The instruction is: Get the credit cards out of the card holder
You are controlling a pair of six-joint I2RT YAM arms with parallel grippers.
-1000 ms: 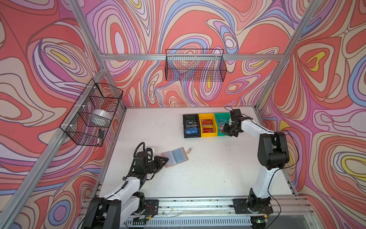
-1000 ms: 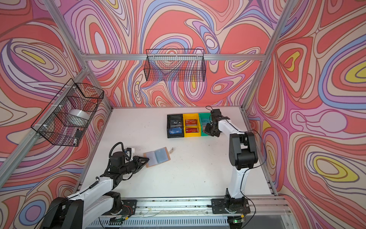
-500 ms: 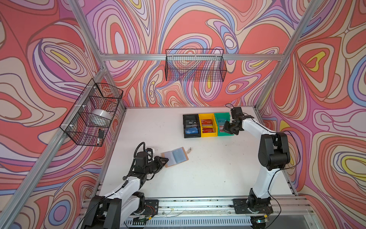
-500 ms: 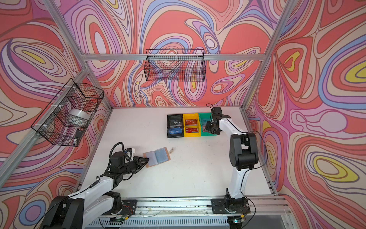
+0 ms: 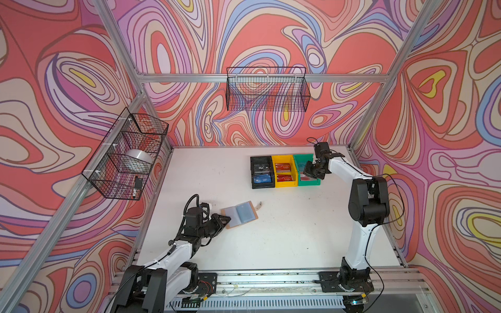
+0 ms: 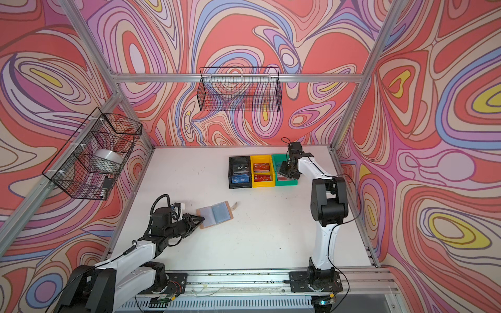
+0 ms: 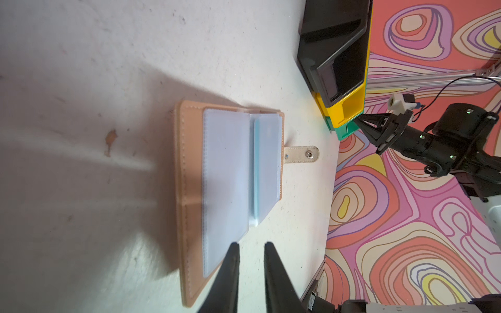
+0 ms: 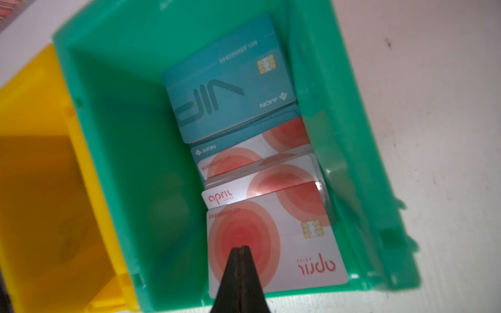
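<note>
Since a second ago the right pincer (image 8: 240, 248) has shifted only slightly above the green bin (image 8: 108, 135); we see it closed and empty over the stiff, glossy credit cards (image 8: 284, 244) lying inside. The card holder (image 7: 189, 189), of tan stitched leatherette, lies open on the tabletop (image 5: 271, 244). Its limp clear sleeves (image 7: 225, 168) look emptied to us, and the left pincer (image 7: 250, 245) hovers narrowly parted at its edge.

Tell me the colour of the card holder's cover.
Tan-peach card holder, best in left wrist view.
</note>
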